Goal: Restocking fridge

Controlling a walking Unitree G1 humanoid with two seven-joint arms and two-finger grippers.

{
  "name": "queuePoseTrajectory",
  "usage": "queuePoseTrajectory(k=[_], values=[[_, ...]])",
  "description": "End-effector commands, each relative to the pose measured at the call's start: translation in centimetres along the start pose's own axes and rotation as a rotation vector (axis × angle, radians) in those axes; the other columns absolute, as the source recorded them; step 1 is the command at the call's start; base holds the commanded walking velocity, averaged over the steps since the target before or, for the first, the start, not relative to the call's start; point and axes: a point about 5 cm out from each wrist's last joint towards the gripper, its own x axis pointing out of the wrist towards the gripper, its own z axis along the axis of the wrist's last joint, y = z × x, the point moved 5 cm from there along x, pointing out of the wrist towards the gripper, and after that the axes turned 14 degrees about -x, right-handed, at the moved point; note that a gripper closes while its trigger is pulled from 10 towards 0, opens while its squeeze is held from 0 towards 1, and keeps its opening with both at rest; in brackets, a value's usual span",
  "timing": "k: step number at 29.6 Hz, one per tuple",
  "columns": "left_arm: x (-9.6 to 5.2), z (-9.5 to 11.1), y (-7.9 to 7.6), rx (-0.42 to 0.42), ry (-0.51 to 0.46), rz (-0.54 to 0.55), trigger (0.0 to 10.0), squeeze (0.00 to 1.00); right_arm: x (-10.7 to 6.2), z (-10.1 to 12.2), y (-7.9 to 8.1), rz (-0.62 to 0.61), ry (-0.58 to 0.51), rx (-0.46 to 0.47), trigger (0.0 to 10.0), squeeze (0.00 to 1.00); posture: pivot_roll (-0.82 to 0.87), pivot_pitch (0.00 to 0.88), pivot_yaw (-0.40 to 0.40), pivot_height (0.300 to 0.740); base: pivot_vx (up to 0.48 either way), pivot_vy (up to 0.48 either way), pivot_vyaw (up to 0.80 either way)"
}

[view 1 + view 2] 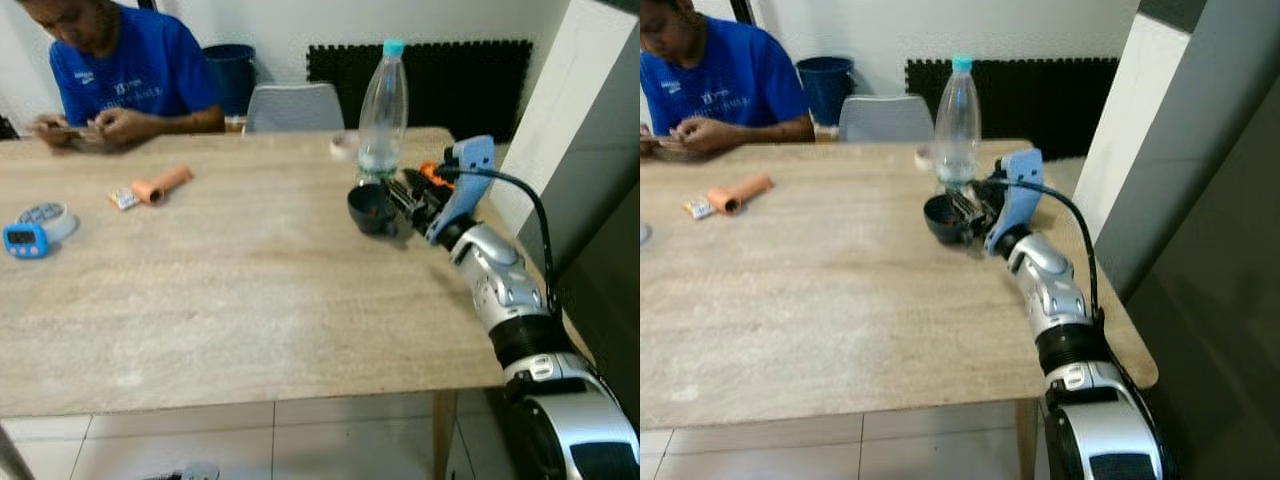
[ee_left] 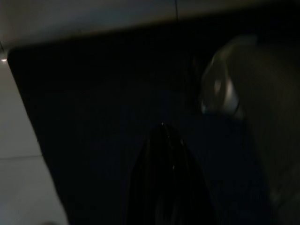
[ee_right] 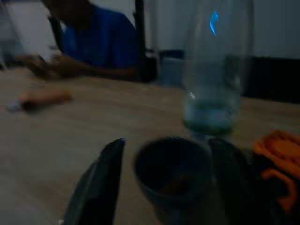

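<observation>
Reaching across the pale wooden surface (image 1: 230, 290), the right claw (image 3: 164, 187) had its two black fingers spread wide, one on either side of a small dark round cup (image 1: 374, 210); whether the fingers touched the cup's wall could not be told from the blurred wrist view, but nothing was gripped and the cup sat on the surface; just beyond the claw, past the cup, stood a tall clear plastic bottle with a teal cap (image 1: 383, 105), upright, with only a little liquid at its bottom; close beside the claw on its outer side lay some small orange plastic thing (image 3: 276, 159), too blurred to name; well away from the claw, toward the far side of the surface, lay a peach-coloured cylinder (image 1: 160, 184), a small blue digital timer (image 1: 24, 239) and a roll of pale tape (image 1: 50, 217), and a seated person in a blue shirt (image 1: 125, 70) was busy with both hands; the left claw (image 2: 164, 183) hung in the dark, and whether it was open or closed I could not tell.

Judging by this, the restocking had barely begun: nothing was lifted yet, no fridge interior was to be seen, and picking up, carrying and shelving all remained.
</observation>
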Motion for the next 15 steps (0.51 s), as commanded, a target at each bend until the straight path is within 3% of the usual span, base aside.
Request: queuePoseTrajectory(k=[1,4,8,12,15], values=[[-0.2,-0.9,0.5,0.040,0.020,0.002,10.0,0.00,-0.2,-0.5,-0.7,-0.023,0.030,-0.063,10.0,1.00,-0.03,0.205,-0.015,0.740,0.000,0.000,0.00],[-0.6,-2.1,1.3,0.045,0.034,0.009,10.0,0.00,-1.5,-1.8,-3.0,-0.103,0.086,-0.107,10.0,1.00,-0.01,0.237,-0.031,0.740,0.000,0.000,0.00],[-0.9,-2.8,2.3,0.026,0.040,0.030,10.0,0.00,-2.5,-2.8,-4.6,-0.158,0.111,-0.110,10.0,1.00,0.01,0.256,-0.040,0.740,0.000,0.000,0.00],[-1.2,-3.1,2.9,0.014,0.039,0.041,10.0,0.00,-3.0,-3.2,-5.1,-0.174,0.115,-0.097,10.0,1.00,0.01,0.271,-0.037,0.740,0.000,0.000,0.00],[-1.3,-3.1,3.3,0.016,0.028,0.041,10.0,0.00,-3.0,-2.8,-4.7,-0.133,0.054,-0.021,10.0,1.00,0.03,0.295,-0.039,0.740,0.000,0.000,0.00]])
